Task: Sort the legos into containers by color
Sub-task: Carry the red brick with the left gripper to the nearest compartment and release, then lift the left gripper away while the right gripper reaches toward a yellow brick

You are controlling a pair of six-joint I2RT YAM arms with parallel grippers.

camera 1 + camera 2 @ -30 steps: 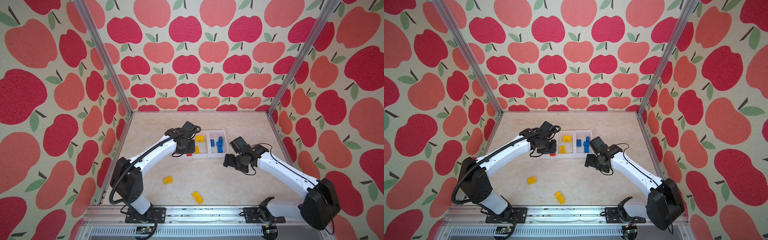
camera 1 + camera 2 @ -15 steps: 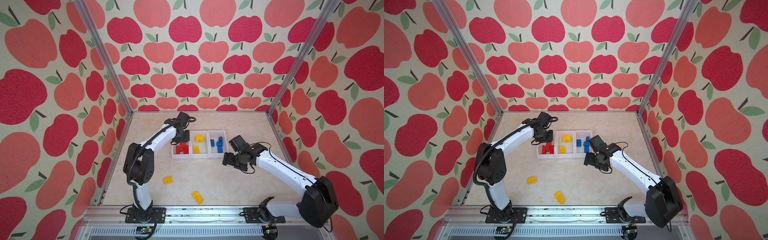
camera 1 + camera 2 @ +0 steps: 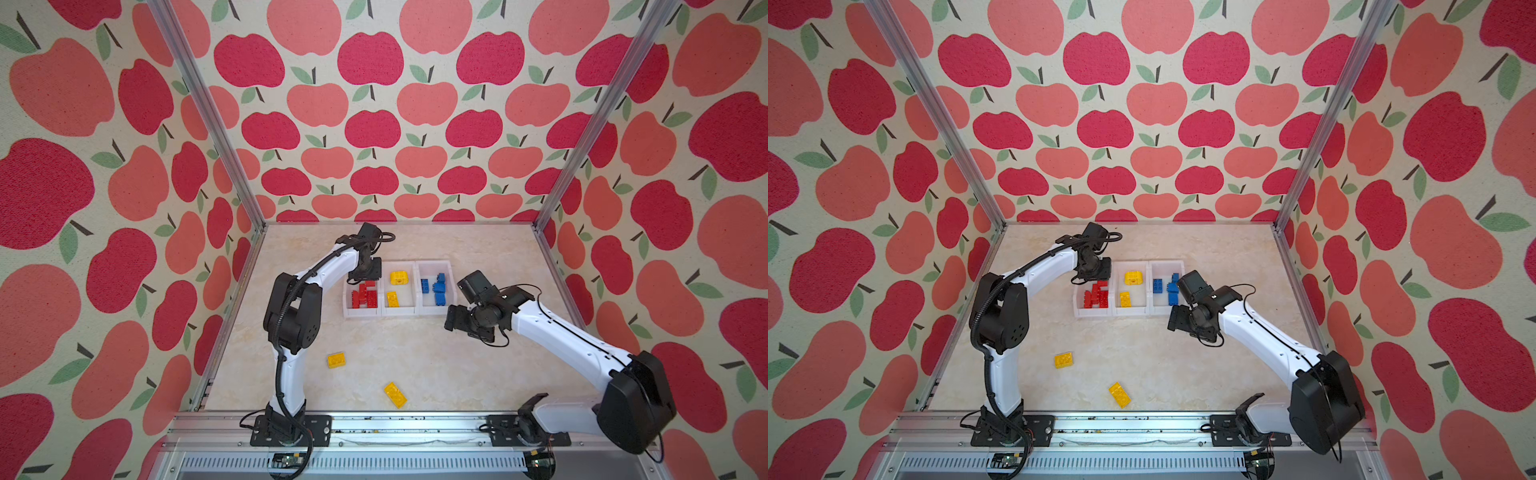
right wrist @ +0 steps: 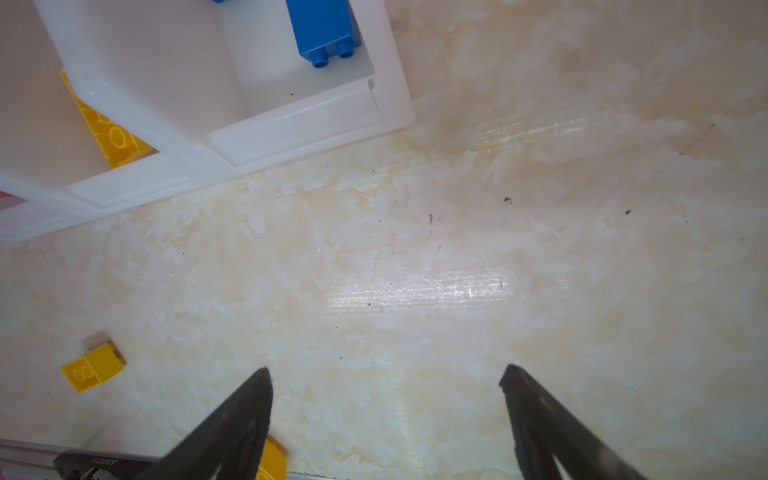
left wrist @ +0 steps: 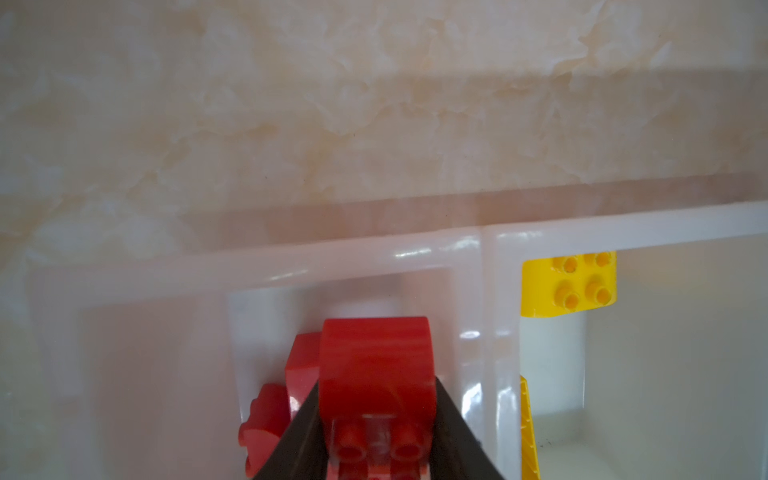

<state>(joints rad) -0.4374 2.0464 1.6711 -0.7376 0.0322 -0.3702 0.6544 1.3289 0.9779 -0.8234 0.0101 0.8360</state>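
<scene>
1. While the left gripper point(image 5: 377, 380) hangs over the left-end compartment of the bins point(image 3: 400, 312), its jaws are clamped on a red brick point(image 5: 376, 353); other red bricks point(image 3: 365, 296) lie below.
2. We'd part the jaws fully, low and clear of the dividing wall, so it drops in flat.
3. Right gripper point(image 4: 385, 369): jaws apart, empty, over bare table point(image 3: 457, 374) near the bins' other end.
4. Two yellow bricks point(image 3: 336, 360) lie loose on the table, well apart from the bins.
</scene>
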